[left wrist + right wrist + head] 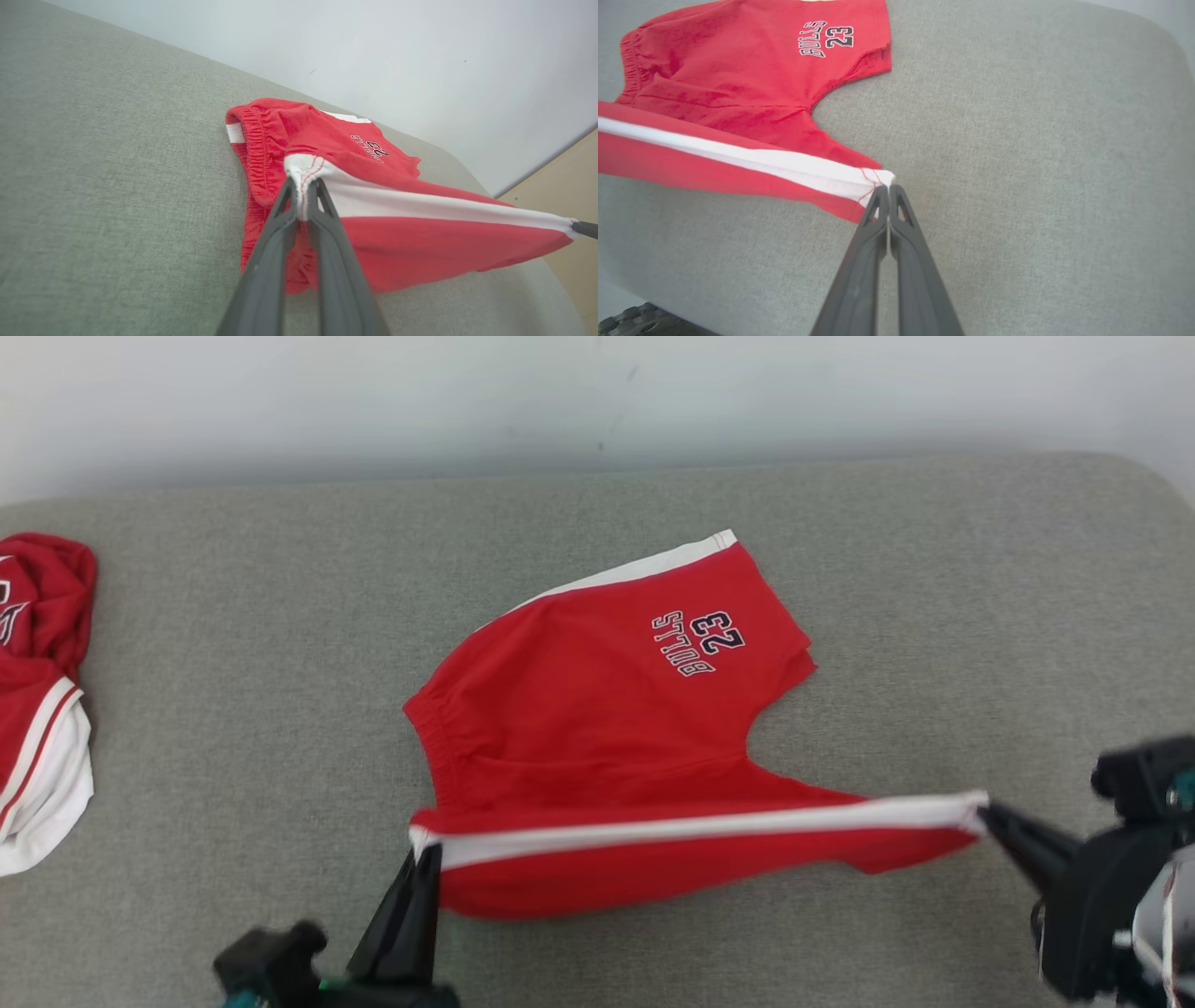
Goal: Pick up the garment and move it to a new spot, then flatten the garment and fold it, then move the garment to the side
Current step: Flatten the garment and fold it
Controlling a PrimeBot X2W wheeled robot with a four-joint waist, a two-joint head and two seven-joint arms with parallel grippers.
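Note:
The garment (pixel 597 728) is a pair of red shorts with white side stripes and "BULLS 23" lettering, spread on a grey padded surface (pixel 233 644). Its near edge is lifted and stretched taut between my two grippers. My left gripper (pixel 425 854) is shut on the waistband end of the white stripe (pixel 303 172). At the right, my right gripper (pixel 985 812) is shut on the leg-hem end of that stripe (pixel 878 179). The far leg with the lettering (pixel 826 39) lies flat on the surface.
A second red and white garment (pixel 37 700) lies crumpled at the left edge of the surface. A pale wall (pixel 597 392) runs behind the surface. Bare grey surface lies to the right and behind the shorts.

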